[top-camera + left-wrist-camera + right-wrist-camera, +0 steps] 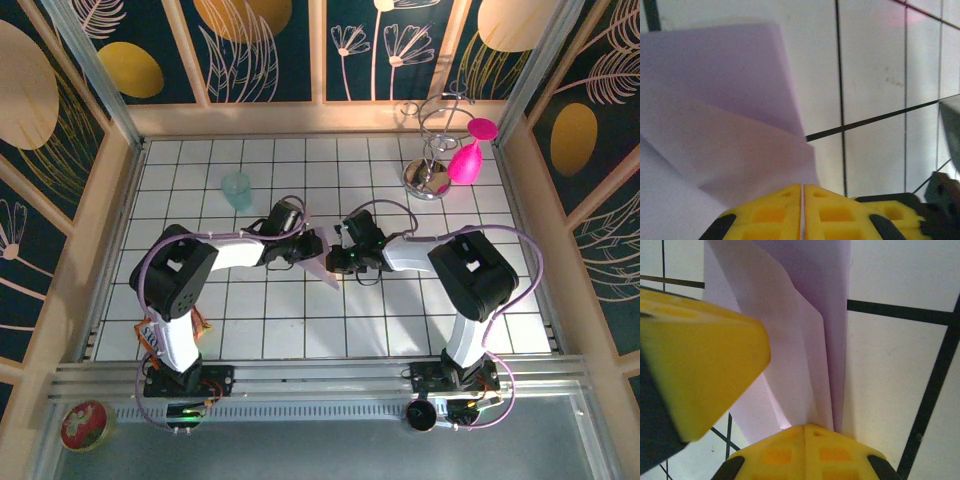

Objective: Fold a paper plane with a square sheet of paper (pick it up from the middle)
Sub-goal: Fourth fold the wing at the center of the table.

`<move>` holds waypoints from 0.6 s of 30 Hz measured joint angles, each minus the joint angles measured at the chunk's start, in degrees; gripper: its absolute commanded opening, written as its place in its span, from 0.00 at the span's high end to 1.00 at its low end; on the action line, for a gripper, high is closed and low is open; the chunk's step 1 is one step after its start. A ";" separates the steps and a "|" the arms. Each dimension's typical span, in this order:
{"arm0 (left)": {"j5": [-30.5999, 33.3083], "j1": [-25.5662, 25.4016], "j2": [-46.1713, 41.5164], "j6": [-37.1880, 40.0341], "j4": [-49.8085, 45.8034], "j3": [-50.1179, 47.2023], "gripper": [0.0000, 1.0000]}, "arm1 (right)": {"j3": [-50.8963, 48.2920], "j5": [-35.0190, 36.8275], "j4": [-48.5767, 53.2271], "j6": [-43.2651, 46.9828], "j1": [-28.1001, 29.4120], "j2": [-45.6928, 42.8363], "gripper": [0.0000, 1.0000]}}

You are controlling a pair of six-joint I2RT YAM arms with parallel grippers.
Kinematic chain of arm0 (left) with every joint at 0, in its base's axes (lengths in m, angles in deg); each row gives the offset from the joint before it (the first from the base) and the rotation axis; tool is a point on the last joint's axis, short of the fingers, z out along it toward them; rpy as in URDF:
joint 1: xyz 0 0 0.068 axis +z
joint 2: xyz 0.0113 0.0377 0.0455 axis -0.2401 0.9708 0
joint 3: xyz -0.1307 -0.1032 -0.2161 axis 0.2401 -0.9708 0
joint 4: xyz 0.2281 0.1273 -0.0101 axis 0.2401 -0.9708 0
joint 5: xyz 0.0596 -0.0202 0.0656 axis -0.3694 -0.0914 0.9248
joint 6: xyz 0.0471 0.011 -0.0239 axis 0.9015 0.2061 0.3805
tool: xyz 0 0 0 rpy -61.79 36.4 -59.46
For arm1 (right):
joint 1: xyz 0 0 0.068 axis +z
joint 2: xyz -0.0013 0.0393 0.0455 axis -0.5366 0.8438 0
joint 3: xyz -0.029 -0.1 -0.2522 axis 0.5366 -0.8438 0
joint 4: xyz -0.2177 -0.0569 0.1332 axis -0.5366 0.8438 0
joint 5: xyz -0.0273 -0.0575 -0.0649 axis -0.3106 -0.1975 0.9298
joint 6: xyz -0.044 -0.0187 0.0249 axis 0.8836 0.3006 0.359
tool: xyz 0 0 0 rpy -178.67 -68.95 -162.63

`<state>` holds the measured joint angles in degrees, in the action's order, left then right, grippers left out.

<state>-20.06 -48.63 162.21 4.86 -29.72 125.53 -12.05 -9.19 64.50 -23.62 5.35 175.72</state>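
Over the middle of the counter (250,320), the left pincer (306,244) and the right pincer (342,247) are both clenched on the half-folded sheet of paper (323,263), which they should probably hold taut and aligned for a straight crease.

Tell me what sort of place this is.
Likely a robot test cell: white tiled tabletop boxed in by floral wall panels, left arm and right arm bolted to a metal rail.

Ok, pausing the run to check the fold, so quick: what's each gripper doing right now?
Left gripper: closed, pinching the folded lilac paper.
Right gripper: closed, pinching the same paper.
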 measured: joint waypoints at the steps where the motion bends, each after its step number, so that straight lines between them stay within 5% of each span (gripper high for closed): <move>1: 0.00 0.00 0.35 0.24 0.04 0.00 0.90 | 0.00 0.00 0.00 0.02 0.00 0.00 1.00; 18: -1.79 4.11 6.36 5.18 -4.00 6.78 0.90 | -0.42 1.03 -1.84 1.46 -0.48 0.74 1.00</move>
<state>-21.85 -44.52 168.57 10.04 -33.72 132.30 -12.47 -8.17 62.66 -22.16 4.87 176.46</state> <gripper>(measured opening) 0.096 0.050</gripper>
